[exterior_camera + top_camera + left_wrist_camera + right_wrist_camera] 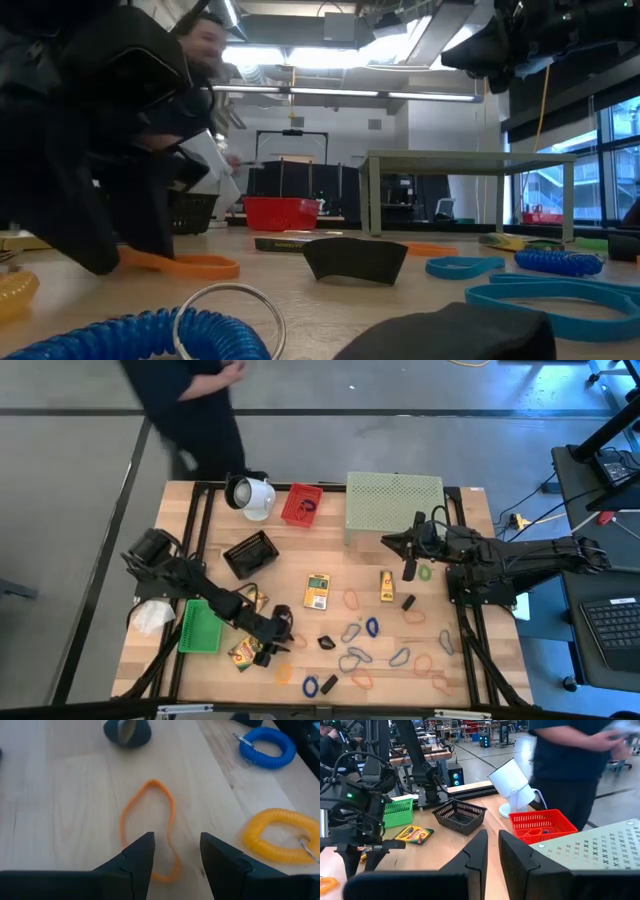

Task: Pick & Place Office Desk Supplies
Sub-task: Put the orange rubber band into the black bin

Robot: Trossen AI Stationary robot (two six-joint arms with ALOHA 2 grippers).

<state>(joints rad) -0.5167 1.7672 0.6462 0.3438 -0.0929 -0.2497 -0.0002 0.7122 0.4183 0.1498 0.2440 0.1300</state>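
An orange rubber-band loop (150,827) lies flat on the wooden table. My left gripper (175,855) hangs just over the loop's near end, open, with one finger on either side of it. In the high view this gripper (275,643) is near the table's front left, next to a crayon box (245,652). A yellow coil (280,835), a blue coil (265,747) and a black clip (127,731) lie around the loop. My right gripper (408,568) waits high over the table's right half. Its fingers (492,855) are shut to a narrow slit with nothing between them.
A green basket (198,626), a black basket (250,553) and a red basket (302,505) stand on the left and far side. The pale green mesh stand (394,505) and a white cup-shaped object (250,495) are at the back. Several clips and bands (380,655) lie near the front right. A person (190,400) stands beyond the far edge.
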